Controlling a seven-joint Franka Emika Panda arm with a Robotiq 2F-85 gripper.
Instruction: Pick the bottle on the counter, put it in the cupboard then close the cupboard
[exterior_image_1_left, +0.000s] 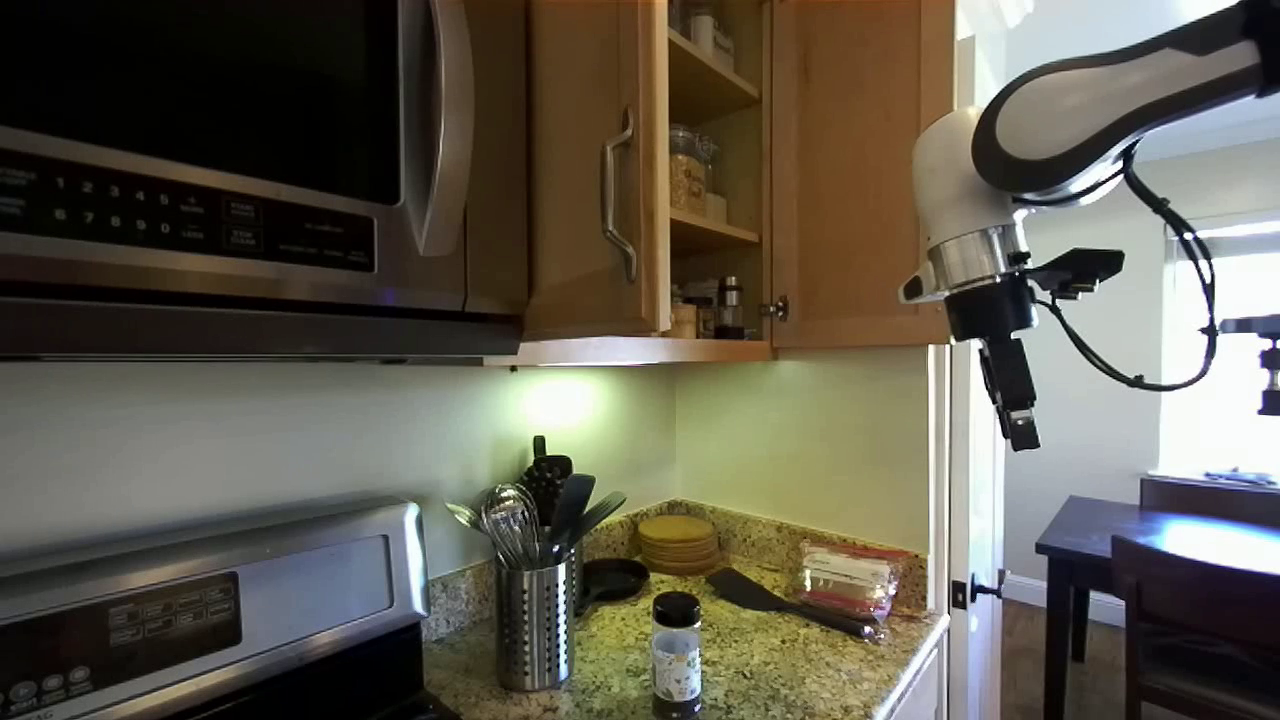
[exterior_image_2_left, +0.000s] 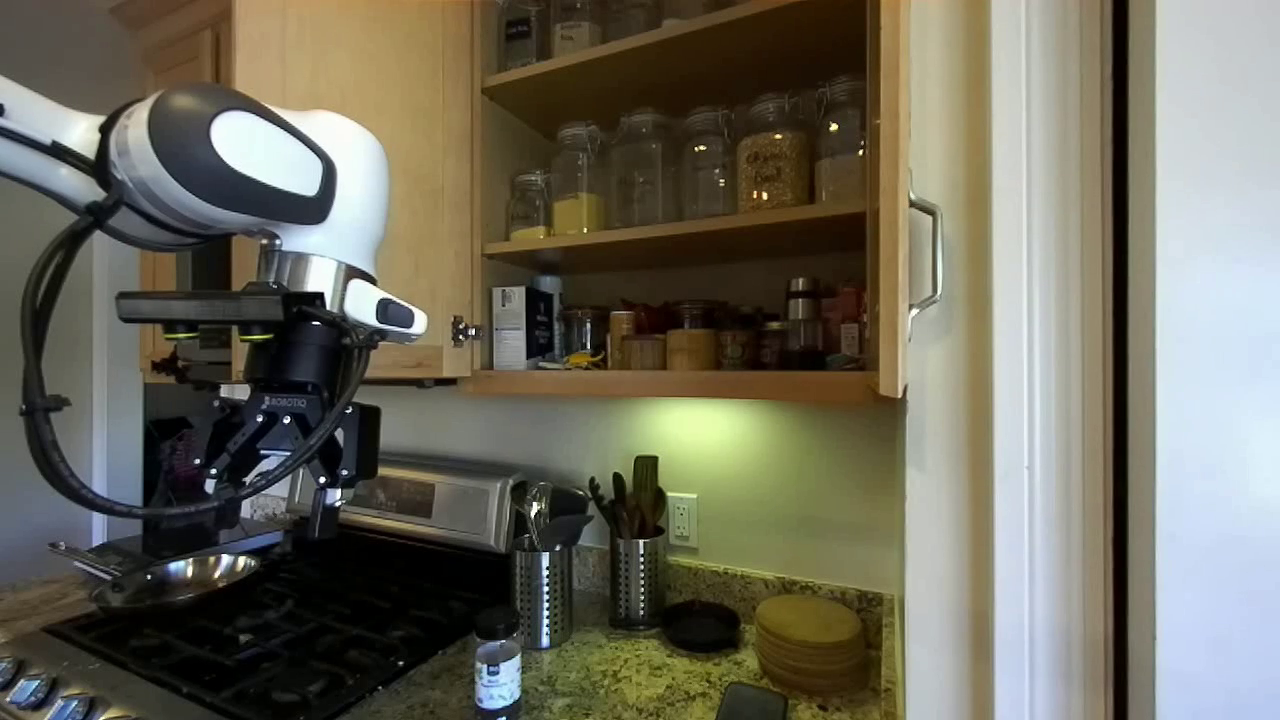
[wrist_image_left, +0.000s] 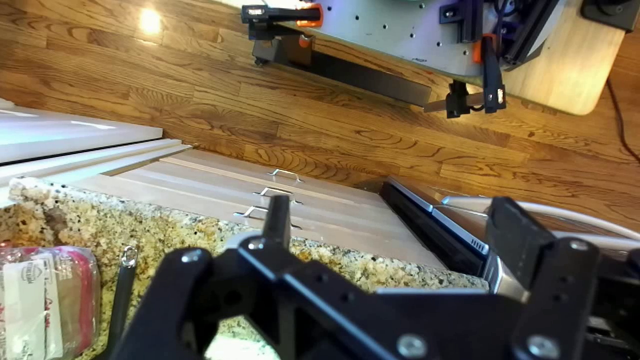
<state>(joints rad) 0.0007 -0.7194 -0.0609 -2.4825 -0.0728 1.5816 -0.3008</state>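
The bottle (exterior_image_1_left: 677, 660), small with a dark cap and pale label, stands upright on the granite counter (exterior_image_1_left: 770, 675) in both exterior views (exterior_image_2_left: 497, 672). It is out of the wrist view. The honey-coloured cupboard (exterior_image_1_left: 715, 236) hangs above. Its two doors stand open, and its shelves (exterior_image_2_left: 670, 382) hold several jars and small containers. My gripper (exterior_image_1_left: 1018, 430) hangs in the air, well above the counter and apart from the bottle and cupboard. In the wrist view its two fingers (wrist_image_left: 395, 220) are wide apart with nothing between them. The counter's edge shows beneath.
A metal utensil holder (exterior_image_1_left: 535, 625) stands beside the bottle. A stack of round boards (exterior_image_1_left: 678, 543), a black spatula (exterior_image_1_left: 750, 590) and a plastic package (exterior_image_1_left: 850, 580) lie behind. The microwave (exterior_image_1_left: 200, 230) and stove (exterior_image_2_left: 330, 610) with a pan (exterior_image_2_left: 180, 580) are alongside.
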